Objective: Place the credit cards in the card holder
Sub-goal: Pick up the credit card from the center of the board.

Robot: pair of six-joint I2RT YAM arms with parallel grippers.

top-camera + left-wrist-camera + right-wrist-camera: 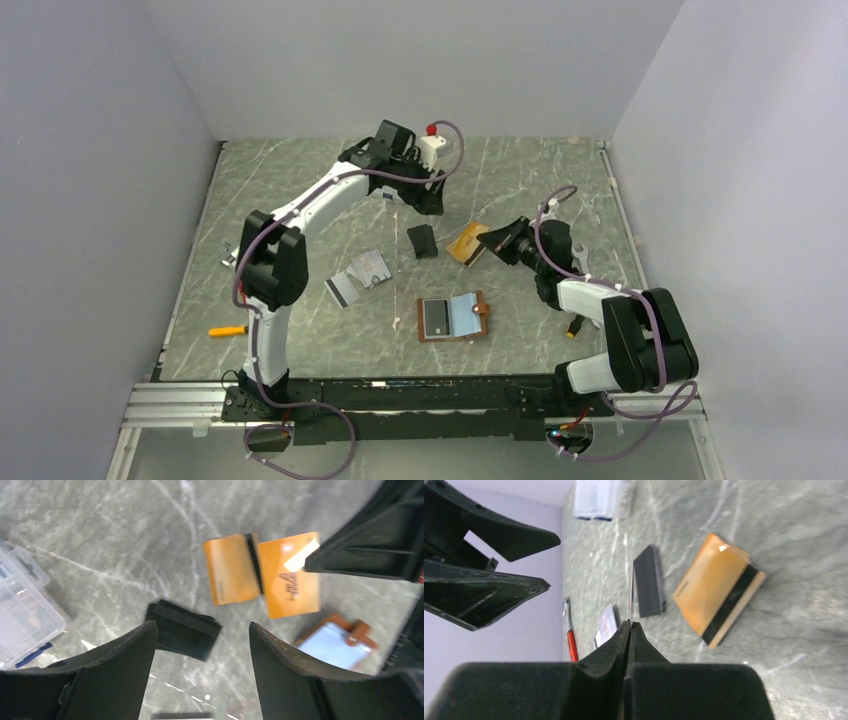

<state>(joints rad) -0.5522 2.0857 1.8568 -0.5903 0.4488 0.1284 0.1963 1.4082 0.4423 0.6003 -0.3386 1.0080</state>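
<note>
The brown card holder [480,318] lies open near the front centre, with a grey card [435,315] on its left half. One orange credit card [711,587] with a dark stripe lies flat on the table. My right gripper [630,623] is shut on a second orange card [290,580] printed "VIP", held next to the flat one; in the right wrist view it shows only as a thin edge. Two silver-grey cards [360,276] lie left of the holder. My left gripper [202,625] hangs open above the table, nothing between its fingers.
A small flat black rectangle [423,241] lies below the left gripper. A clear compartment box [20,605] stands behind it. An orange-handled tool [228,331] lies at the front left, another [575,325] by the right arm. Walls close in three sides.
</note>
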